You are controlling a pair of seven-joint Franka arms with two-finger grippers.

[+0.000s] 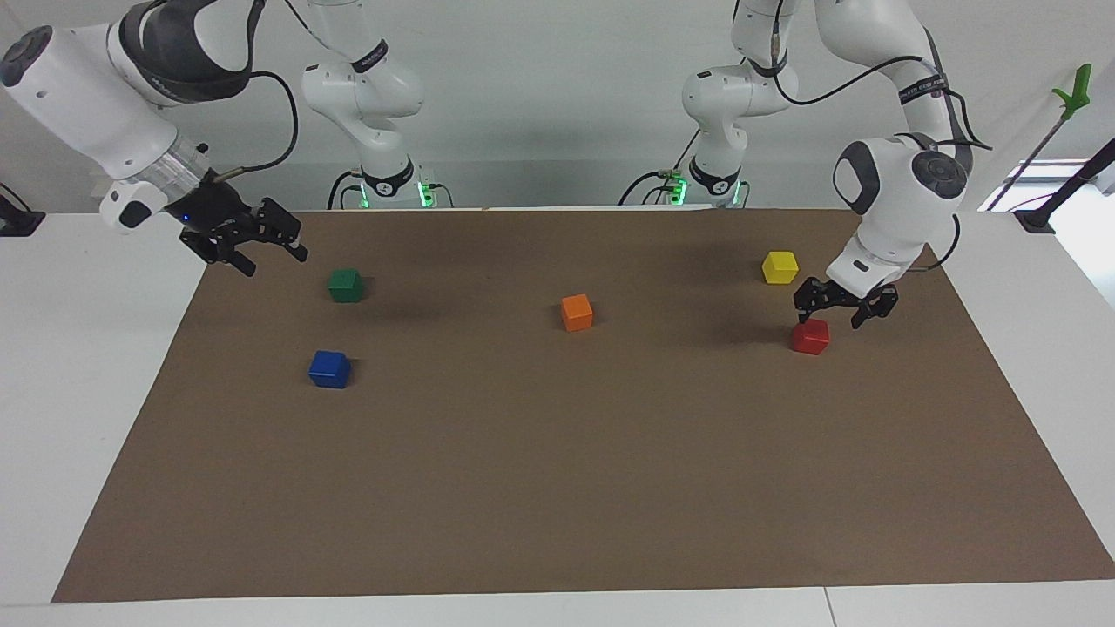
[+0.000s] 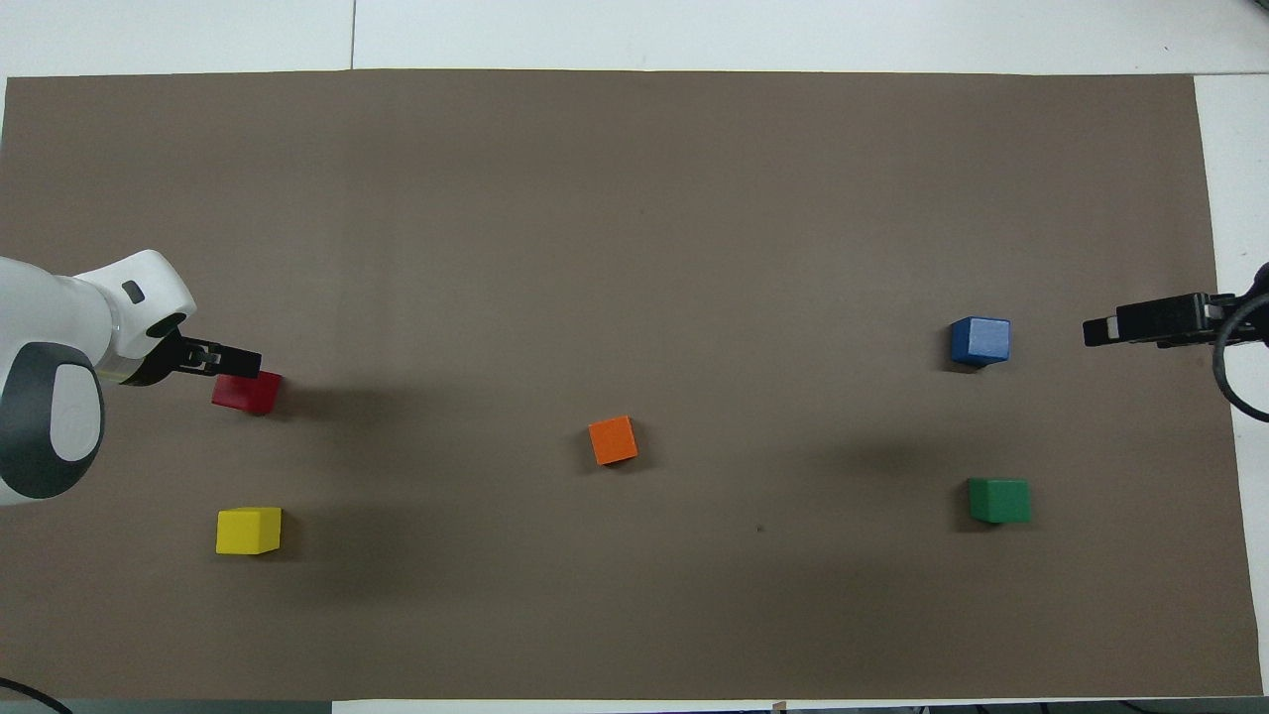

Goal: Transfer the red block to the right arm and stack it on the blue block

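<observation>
Bright, even light; perhaps soft shadows

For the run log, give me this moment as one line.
stage: reaching | left gripper: open, just above red block | right gripper: open, waiting near blue block | blue block: bare

A brown mat [image 1: 557, 488] covers most of the white desk [image 1: 87, 392]. An orange cube [image 1: 577, 312] sits mid-mat. A green cube [image 1: 345, 285] and a yellow cube [image 1: 780, 266] lie near the mat's robot-side edge, toward opposite ends.

White table [image 1: 61, 392], brown mat [image 1: 557, 488] over most of it, plain pale wall [image 1: 557, 104], soft even light
</observation>
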